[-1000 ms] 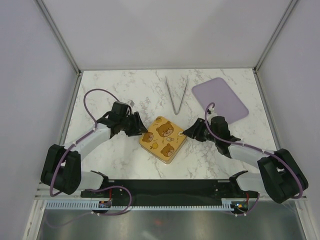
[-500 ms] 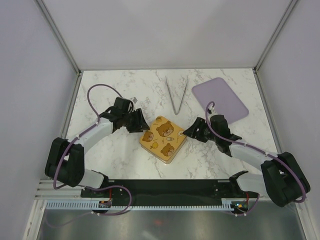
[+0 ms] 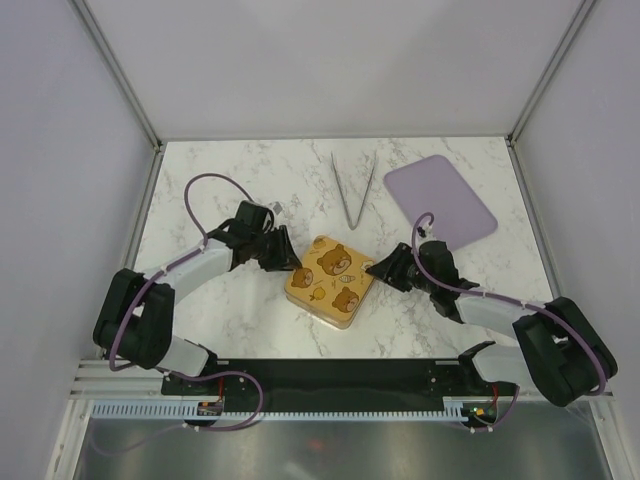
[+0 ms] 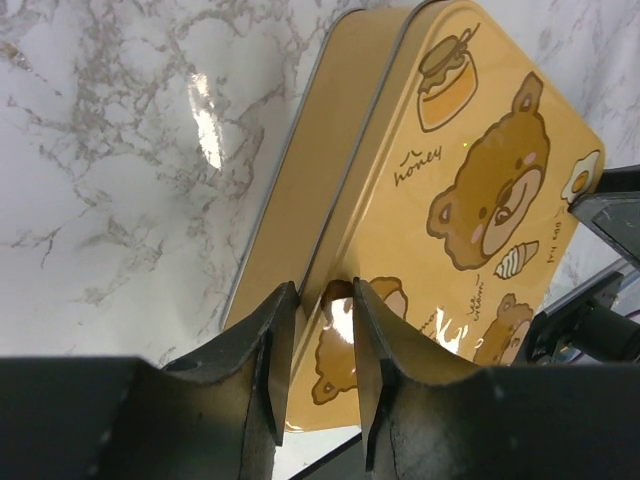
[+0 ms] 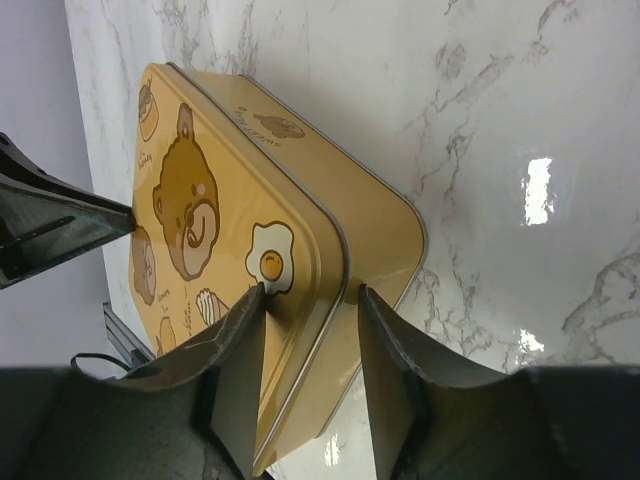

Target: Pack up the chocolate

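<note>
Tin, yellow, glossy: bear-printed lid (image 3: 330, 280) sits near centre, stiff and slick. No chocolate shows (likely beneath). Left gripper (image 4: 320, 290) and right gripper (image 5: 311, 292) straddle its left and right rims, part-open; you can't tell if they clamp. Pinch rims squarely.

A yellow tin (image 3: 329, 281) (bears, a honey pot and a fried egg on its lid) sits mid-table (image 3: 250, 180), nearer the near edge. Metal tongs (image 3: 353, 190) lie toward the far edge, and a lilac mat (image 3: 440, 200) is by the far right corner.
</note>
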